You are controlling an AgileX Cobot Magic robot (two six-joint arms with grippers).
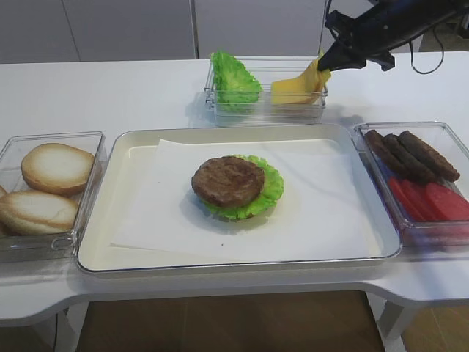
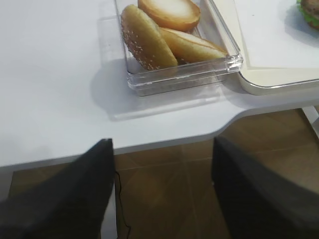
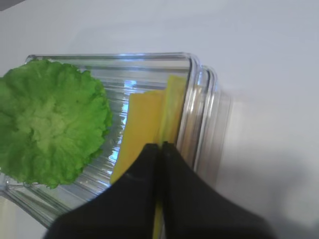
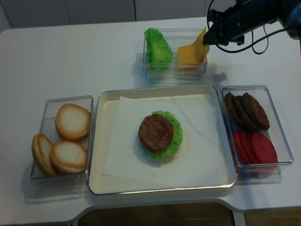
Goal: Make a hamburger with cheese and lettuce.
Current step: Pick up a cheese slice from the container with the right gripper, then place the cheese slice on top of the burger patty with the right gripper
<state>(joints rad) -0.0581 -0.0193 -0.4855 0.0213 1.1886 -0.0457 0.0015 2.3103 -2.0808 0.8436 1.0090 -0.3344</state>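
The hamburger (image 1: 229, 181) lies mid-tray (image 1: 220, 268) on white paper: a brown patty on the ruffled lettuce (image 1: 269, 192); it also shows in the realsense view (image 4: 156, 132). My right gripper (image 1: 326, 62) is shut on the cheese (image 1: 315, 73), one yellow slice held by its top edge over the right end of the back container (image 1: 264, 111). In the right wrist view the gripper (image 3: 162, 145) pinches the slice (image 3: 172, 107) edge-on. My left gripper (image 2: 162, 142) is open and empty, past the table's front left edge, over the floor.
The back container also holds bunched green leaves (image 1: 233, 79) and a stack of yellow slices (image 1: 293, 92). A clear box of pale bun halves (image 1: 51, 183) stands left of the tray. A clear box with patties and tomato slices (image 1: 418, 172) stands on the right.
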